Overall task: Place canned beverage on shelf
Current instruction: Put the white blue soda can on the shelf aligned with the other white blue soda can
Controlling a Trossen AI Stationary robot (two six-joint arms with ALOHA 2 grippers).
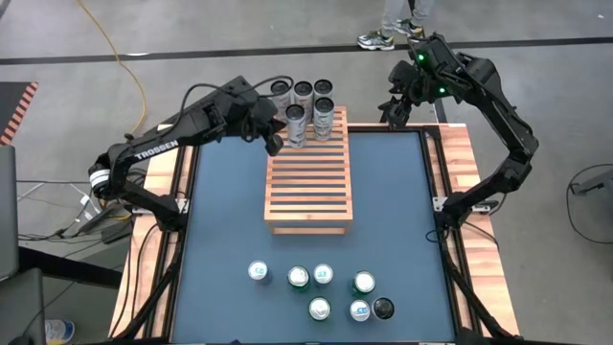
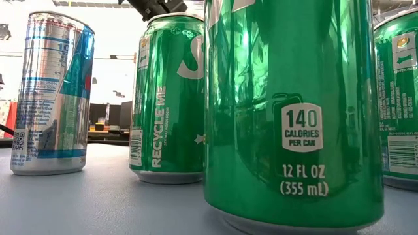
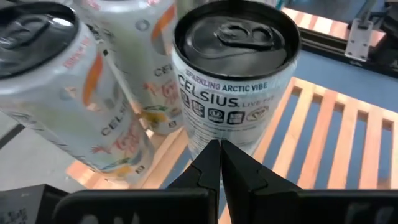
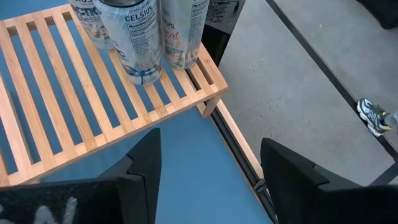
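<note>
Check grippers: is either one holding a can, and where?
No. Left gripper is shut on nothing, just short of a can on the shelf. Right gripper is open and empty.

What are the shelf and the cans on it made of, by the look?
Shelf: looks like light unfinished or lightly sealed wood, maybe bamboo; pale grain shows along the parallel slats, matte. Celsius can next to the closed left hand: probably aluminium; dark metallic lid with pull tab, glossy white printed wall with highlights. The cans beside it look the same.
</note>
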